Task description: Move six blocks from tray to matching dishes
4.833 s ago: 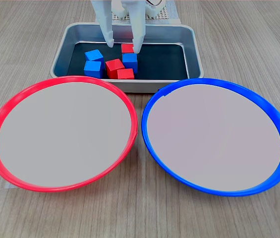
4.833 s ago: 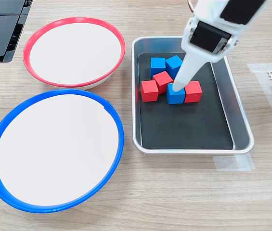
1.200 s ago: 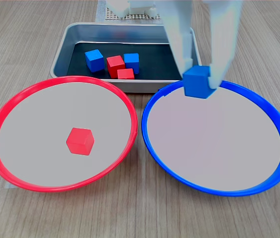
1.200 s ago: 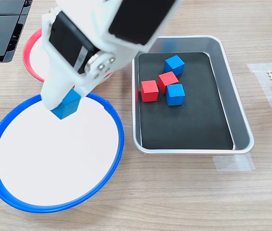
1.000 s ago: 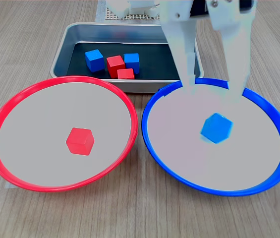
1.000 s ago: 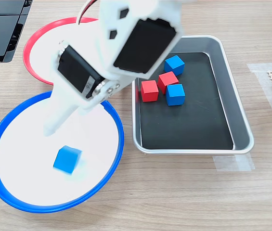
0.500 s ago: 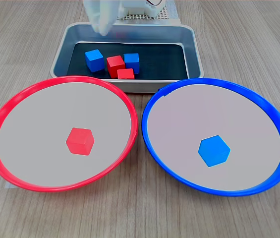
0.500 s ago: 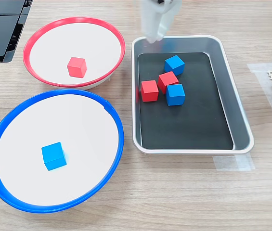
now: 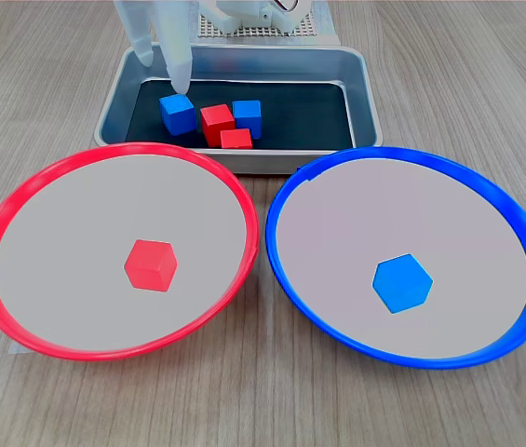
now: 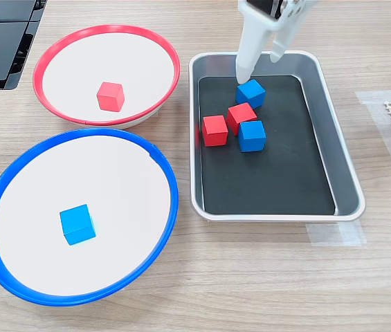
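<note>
Blue block sits in blue-rimmed dish, red block in red-rimmed dish. Beyond, tray holds four blocks. Hand open, empty, poised over far blue block.

Arm above the tool cut off.

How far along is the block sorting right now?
Done: one red block in the red-rimmed dish, one blue block in the blue-rimmed dish. In hand: nothing; the open gripper hovers over a blue cube. Left: four cubes in the tray.
</note>
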